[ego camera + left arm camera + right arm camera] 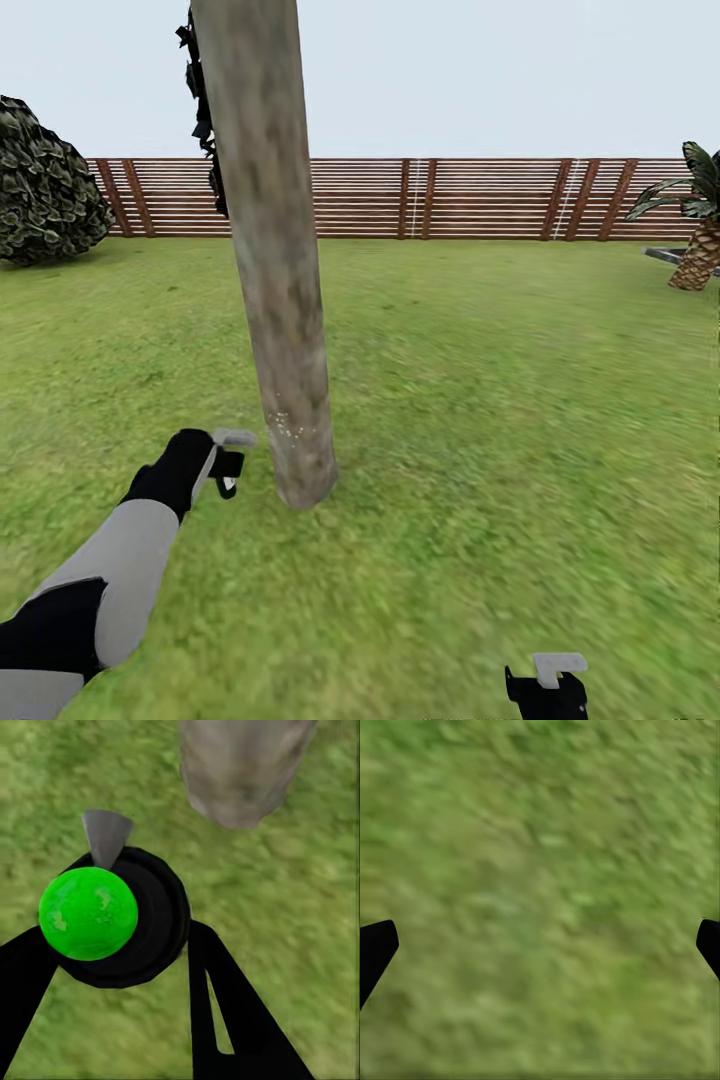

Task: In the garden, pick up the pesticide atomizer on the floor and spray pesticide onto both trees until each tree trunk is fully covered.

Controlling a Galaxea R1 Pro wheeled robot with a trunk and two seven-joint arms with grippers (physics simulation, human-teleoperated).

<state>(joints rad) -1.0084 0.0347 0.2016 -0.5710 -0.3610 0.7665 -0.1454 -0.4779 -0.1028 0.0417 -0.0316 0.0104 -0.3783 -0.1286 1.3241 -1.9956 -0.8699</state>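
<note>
Left gripper [228, 470] beside trunk [285, 330], fence [450, 198] behind

This is an outdoor garden: a wide green lawn [480, 400] runs back to a brown horizontal-slat wooden fence [450, 198] under a pale sky. A thick, mottled tan-grey tree trunk [280, 300] rises from the grass, a dark leafy bush [45, 185] stands at the left, and a scaly-trunked palm [698, 240] at the right edge.
</note>
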